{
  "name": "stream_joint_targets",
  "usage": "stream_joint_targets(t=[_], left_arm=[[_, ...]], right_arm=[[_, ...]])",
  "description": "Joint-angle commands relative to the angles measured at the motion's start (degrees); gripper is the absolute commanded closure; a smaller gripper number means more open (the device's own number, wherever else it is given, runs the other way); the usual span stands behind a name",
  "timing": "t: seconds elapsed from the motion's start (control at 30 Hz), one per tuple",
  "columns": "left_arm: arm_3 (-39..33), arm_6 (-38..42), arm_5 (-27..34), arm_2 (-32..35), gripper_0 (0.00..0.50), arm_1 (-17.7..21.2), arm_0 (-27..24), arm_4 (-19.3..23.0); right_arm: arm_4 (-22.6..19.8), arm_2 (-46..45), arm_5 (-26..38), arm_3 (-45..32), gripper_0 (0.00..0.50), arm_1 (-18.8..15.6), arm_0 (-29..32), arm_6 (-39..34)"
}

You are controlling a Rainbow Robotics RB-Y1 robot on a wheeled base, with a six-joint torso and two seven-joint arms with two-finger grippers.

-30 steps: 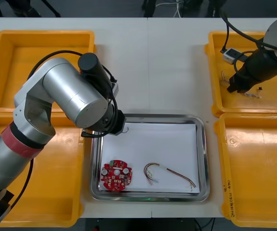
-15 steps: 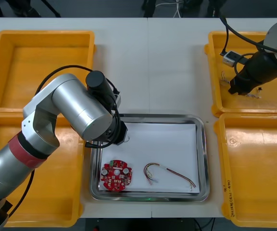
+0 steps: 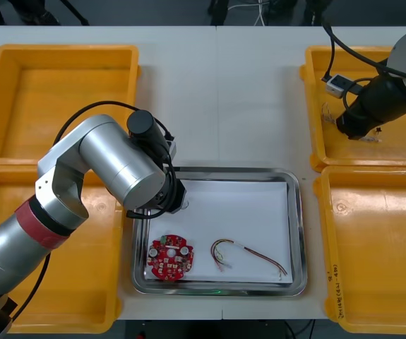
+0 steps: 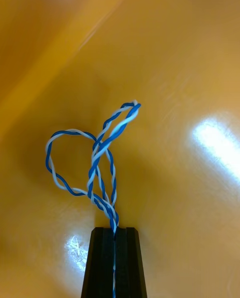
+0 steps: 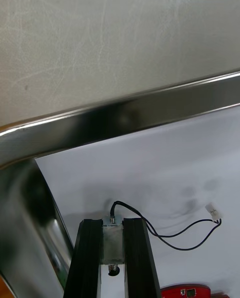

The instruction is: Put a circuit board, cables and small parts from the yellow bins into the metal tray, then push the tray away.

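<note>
Pincer on the left arm (image 5: 113, 225) first: it hangs low over the 10 o'clock corner of the metal tray (image 3: 298, 233), just inside the rim. Its fingers are held apart by a small metal end piece. From that piece a black cable (image 5: 214, 211) runs out and lies on the white lining, ending in a little white plug. So that pincer is clamped on the cable's end, and most of the cable is already down in the tray.

Over at 2 o'clock on the tabletop (image 3: 245, 106), the right pincer (image 4: 114, 230) is inside the far yellow bin (image 3: 400, 145). Its fingers are closed almost together, pinching a twisted blue and white cable (image 4: 100, 150). The cable loops out beyond the tips above the bin floor. I cannot tell whether the loops touch the floor.

The tray itself sits at 6 o'clock on the tabletop, between the bins. A round red circuit board (image 3: 170, 257) lies at the tray's 7 o'clock. A red and yellow cable (image 3: 245, 248) lies toward 5 o'clock, well apart from the board.

By my reckoning the job is past halfway. The board and one cable are in, and a second cable is down but not yet let go. The blue and white one has yet to cross to the tray. I can make out no small parts in the tray, and the tray has not been pushed away.
</note>
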Motion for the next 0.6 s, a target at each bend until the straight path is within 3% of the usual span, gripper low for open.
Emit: stream_joint_targets(t=[0.03, 0.1, 0.13, 0.17, 0.2, 0.6], left_arm=[[-0.34, 5.1, -0.76, -0.85, 0.488, -0.81, 0.5, -0.41], [-0.34, 5.18, -0.85, -0.85, 0.281, -0.81, 0.5, -0.33], [-0.34, 5.27, -1.02, -0.85, 0.115, -0.81, 0.5, -0.15], [-0.34, 5.36, -1.2, -0.85, 0.04, -0.81, 0.5, 0.03], [-0.34, 5.54, -1.29, -0.85, 0.0, -0.72, 0.5, 0.11], [-1.66, 7.73, -1.46, -0.85, 0.0, -0.81, 0.06, 2.05]], right_arm=[[-0.21, 0.52, 2.69, -5.48, 0.5, -1.97, 1.35, 1.72], [0.05, 0.26, 5.06, -8.29, 0.5, -2.5, 1.27, 1.54], [0.23, -0.09, 6.55, -9.87, 0.5, -2.76, 1.35, 1.54], [0.4, -0.44, 7.7, -11.01, 0.5, -2.94, 1.35, 1.46], [0.58, -0.97, 9.02, -12.15, 0.5, -3.2, 1.35, 1.46], [3.13, -9.58, 24.57, -23.67, 0.5, -5.23, 1.35, 0.84]])
